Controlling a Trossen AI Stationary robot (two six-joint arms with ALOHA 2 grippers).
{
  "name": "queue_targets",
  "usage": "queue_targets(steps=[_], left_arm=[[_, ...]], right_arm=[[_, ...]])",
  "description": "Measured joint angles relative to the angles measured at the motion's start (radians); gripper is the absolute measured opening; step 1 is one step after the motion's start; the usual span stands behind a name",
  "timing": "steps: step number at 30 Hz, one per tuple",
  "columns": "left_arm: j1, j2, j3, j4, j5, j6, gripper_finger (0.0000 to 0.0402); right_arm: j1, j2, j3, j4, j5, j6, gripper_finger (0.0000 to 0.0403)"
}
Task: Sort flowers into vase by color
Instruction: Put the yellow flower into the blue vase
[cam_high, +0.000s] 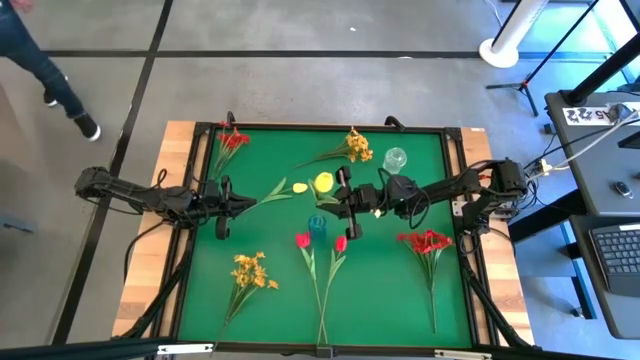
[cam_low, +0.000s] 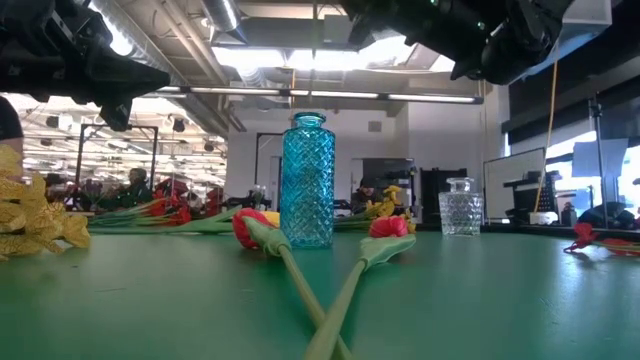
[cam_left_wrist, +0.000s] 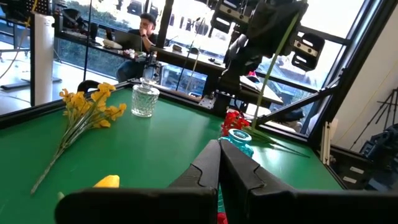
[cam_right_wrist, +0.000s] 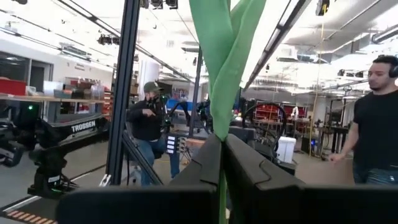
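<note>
My right gripper (cam_high: 338, 198) hovers over the table's middle, just far of the blue vase (cam_high: 317, 226), shut on a yellow tulip (cam_high: 322, 183). My left gripper (cam_high: 245, 203) is shut on nothing, at the table's left. A second yellow tulip (cam_high: 299, 187) lies beside it. Two red tulips (cam_high: 303, 240) (cam_high: 340, 243) lie with their stems crossed. Red sprays (cam_high: 425, 242) (cam_high: 232, 140) and yellow-orange clusters (cam_high: 250, 270) (cam_high: 355, 145) lie flat. A clear vase (cam_high: 395, 160) stands at the far right. My right gripper pinches the yellow tulip's green stem (cam_right_wrist: 222, 127) between its two fingers (cam_right_wrist: 202, 162), with a leaf (cam_right_wrist: 224, 56) rising past them. The tulip is lifted clear of the table. In the left wrist view its stem (cam_left_wrist: 268, 68) hangs slanting below the gripper (cam_left_wrist: 273, 25).
The green mat has a black frame (cam_high: 455, 200) and wooden edges. A person's leg and shoe (cam_high: 62, 95) show on the floor beyond the far left corner. A desk with a keyboard (cam_high: 620, 245) stands right of the table. People show in the room behind.
</note>
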Motion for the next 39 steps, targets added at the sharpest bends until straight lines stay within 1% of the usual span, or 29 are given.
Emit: queue_targets(steps=[7, 13, 16, 20, 25, 33, 39], left_arm=[[0.000, 0.000, 0.000, 0.000, 0.000, 0.000, 0.0000], [0.000, 0.000, 0.000, 0.000, 0.000, 0.000, 0.0000], [0.000, 0.000, 0.000, 0.000, 0.000, 0.000, 0.0000], [0.000, 0.000, 0.000, 0.000, 0.000, 0.000, 0.0000], [0.000, 0.000, 0.000, 0.000, 0.000, 0.000, 0.0000], [0.000, 0.000, 0.000, 0.000, 0.000, 0.000, 0.0000], [0.000, 0.000, 0.000, -0.001, 0.000, 0.000, 0.0000]], right_arm=[[-0.006, -0.002, 0.001, -0.061, 0.004, -0.003, 0.0014], [-0.017, 0.000, 0.000, -0.103, 0.034, 0.002, 0.0019], [-0.019, -0.001, 0.000, -0.121, 0.035, 0.002, 0.0040], [-0.019, 0.000, -0.001, -0.136, 0.071, -0.010, 0.0080], [-0.019, 0.000, -0.001, -0.140, 0.071, -0.013, 0.0116], [-0.017, 0.000, -0.001, -0.147, 0.071, -0.013, 0.0146], [-0.017, 0.000, -0.001, -0.169, 0.071, -0.013, 0.0152]])
